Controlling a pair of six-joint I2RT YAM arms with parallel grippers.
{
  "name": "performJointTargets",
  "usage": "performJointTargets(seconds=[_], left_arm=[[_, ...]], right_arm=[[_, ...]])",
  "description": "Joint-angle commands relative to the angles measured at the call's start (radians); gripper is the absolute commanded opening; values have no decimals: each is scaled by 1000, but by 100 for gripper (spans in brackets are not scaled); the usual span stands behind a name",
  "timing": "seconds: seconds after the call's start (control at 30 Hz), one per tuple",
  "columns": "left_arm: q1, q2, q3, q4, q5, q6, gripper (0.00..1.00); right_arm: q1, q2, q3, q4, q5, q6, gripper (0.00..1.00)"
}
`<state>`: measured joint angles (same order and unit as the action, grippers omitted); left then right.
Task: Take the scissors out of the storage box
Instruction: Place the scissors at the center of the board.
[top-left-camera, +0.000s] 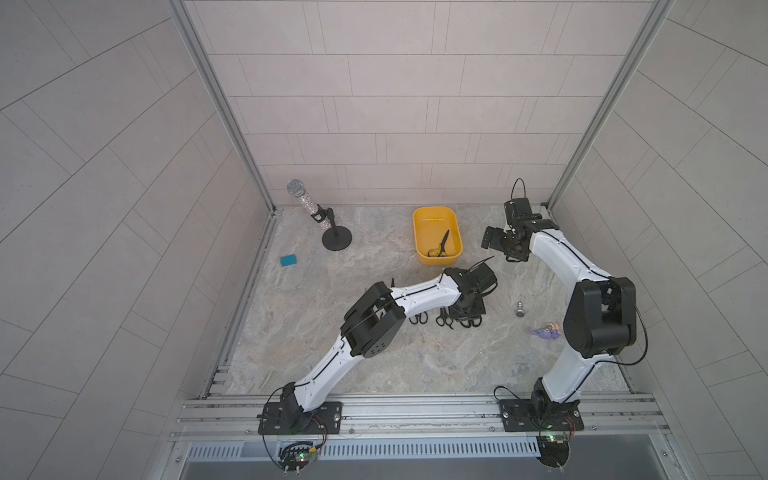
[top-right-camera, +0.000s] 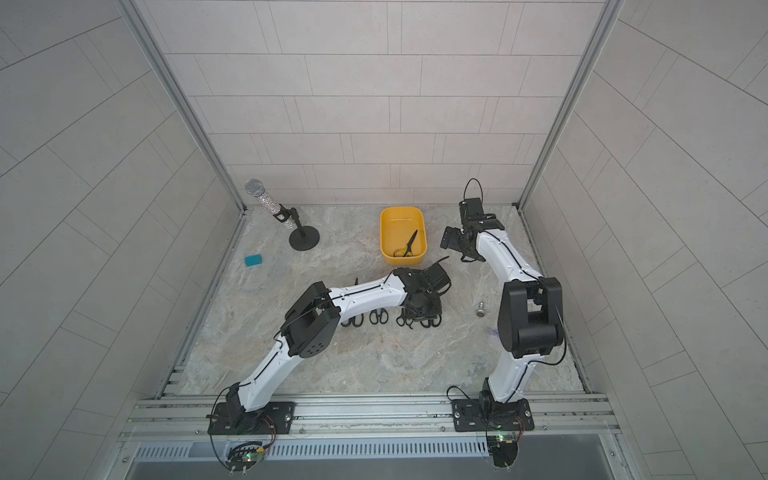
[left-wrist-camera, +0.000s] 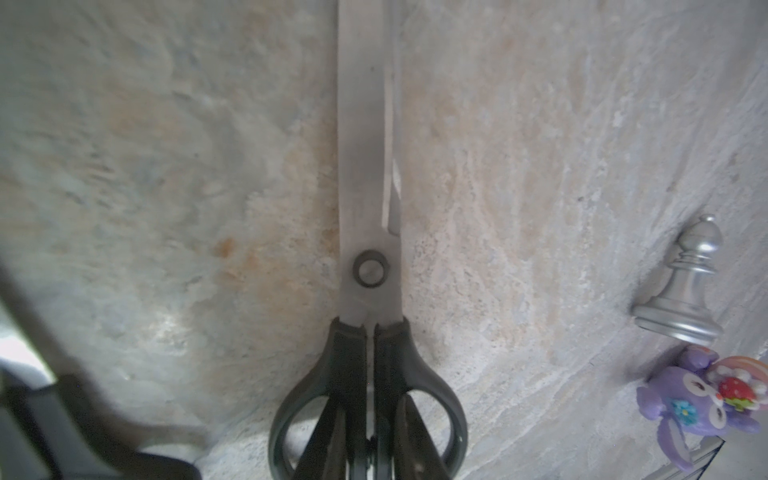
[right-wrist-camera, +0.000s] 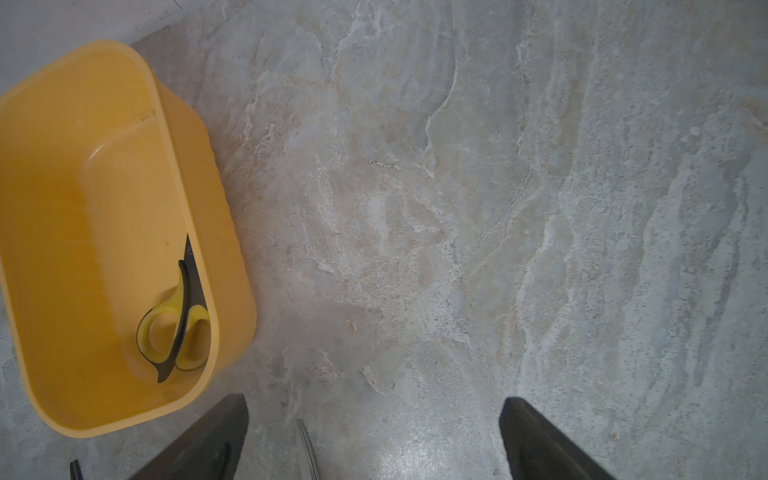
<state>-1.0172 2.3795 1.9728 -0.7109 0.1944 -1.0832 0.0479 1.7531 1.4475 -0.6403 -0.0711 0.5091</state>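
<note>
**Marbled bench with one pair left in the yellow box**

Grey-and-tan marbled bench (top-left-camera: 374, 353) fills the lower middle of both top views, with pale tiled walls around it. The yellow box (top-left-camera: 430, 226) sits above the centre of the frame. In it lie the yellow-handled scissors (top-left-camera: 440, 245), along its right wall with the handles toward the lower end; the right wrist view shows them at lower left (right-wrist-camera: 178, 328).

Below the box, at mid-frame, a row of black-handled scissors (top-right-camera: 379, 318) lies on the bench, partly hidden under the left arm. The left claw (left-wrist-camera: 370, 415) is at the right end of that row, clamped on the handles of the metal-bladed scissors (left-wrist-camera: 365, 166). I cannot tell whether this pair rests on the bench.

The right claw (right-wrist-camera: 374, 400) is just right of the box, jaws spread wide and holding nothing.

A silver pawn (left-wrist-camera: 681, 286) and a purple toy (left-wrist-camera: 702, 403) stand at the right. A microphone (top-left-camera: 305, 199) and a teal block (top-left-camera: 288, 260) stand at the left.
</note>
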Motion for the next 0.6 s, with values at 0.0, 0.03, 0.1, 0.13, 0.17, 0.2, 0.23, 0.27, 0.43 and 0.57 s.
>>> performJointTargets(seconds=[0.0,0.03,0.1,0.13,0.17,0.2,0.23,0.27,0.43,0.57], left_arm=[[11,7,13,-6,-4,10,23],[14,7,12,-8,-6,11,26],[17,5,11,-6,1,11,27],[18,5,11,-5,1,13,28],[19,4,11,-6,2,16,29],[19,1,13,-7,1,17,30],[18,-1,13,-11,-5,17,31],[20,-5,11,-12,-12,20,32],[32,-56,19,-14,-34,57,32],[48,-130,31,-40,-58,123,32]], right_arm=[[6,3,14,-12,7,-3,99],[5,4,16,-12,7,-3,99],[6,5,18,-12,8,-6,99],[6,6,19,-12,7,-7,99],[6,6,21,-14,11,-9,99],[6,8,22,-15,12,-10,99],[6,7,22,-16,13,-11,99],[5,6,22,-18,13,-12,99],[5,7,32,-20,15,-23,99],[15,14,59,-44,43,-54,99]])
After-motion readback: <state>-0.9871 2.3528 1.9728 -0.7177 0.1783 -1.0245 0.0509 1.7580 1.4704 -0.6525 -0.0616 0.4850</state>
